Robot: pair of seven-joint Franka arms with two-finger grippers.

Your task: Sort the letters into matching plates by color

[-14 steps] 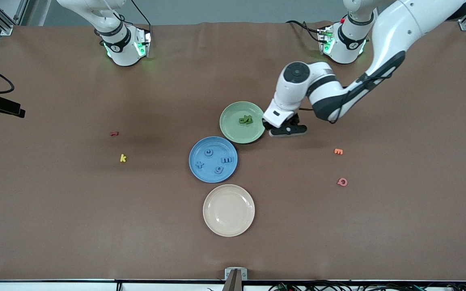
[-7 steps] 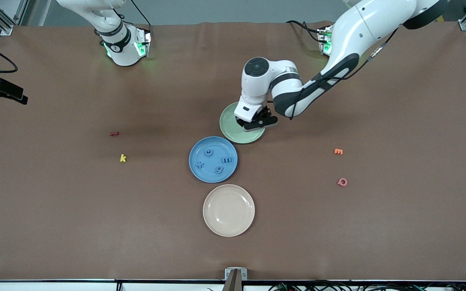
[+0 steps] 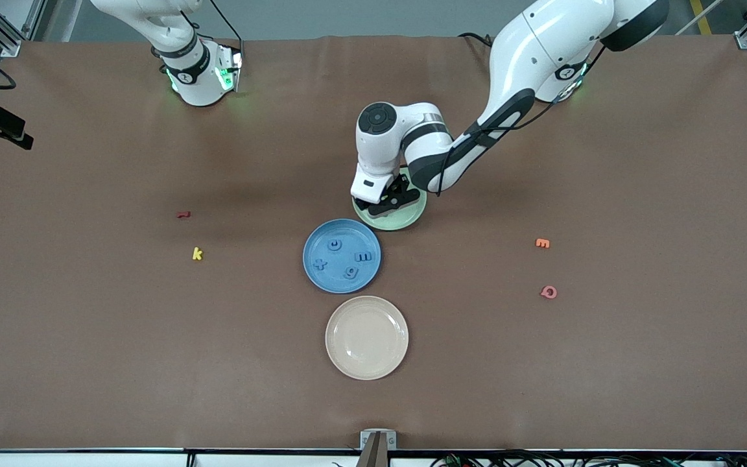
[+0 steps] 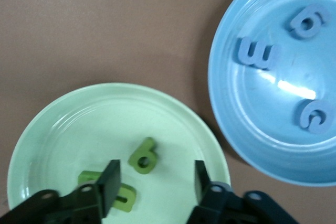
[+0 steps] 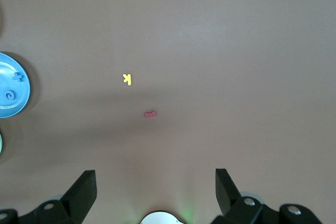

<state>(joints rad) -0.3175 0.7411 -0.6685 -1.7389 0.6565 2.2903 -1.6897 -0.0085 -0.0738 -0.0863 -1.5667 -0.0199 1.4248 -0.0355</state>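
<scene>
The left gripper (image 4: 155,182) hangs over the green plate (image 4: 63,129), jaws parted and empty, a green letter (image 4: 143,157) lying directly between them; the right gripper (image 5: 155,187) waits, wide open.

i see the pale green plate (image 4: 63,129) near the middle of the desk, round, shallow and matte, with green letters (image 4: 143,157) lying flat in it; how many i cannot tell, as some are partly hidden. the blue plate (image 3: 312,259) sits just beside it, nearer the front camera edge, holding four blue letters (image 3: 363,257) lying flat and apart from each other.
</scene>
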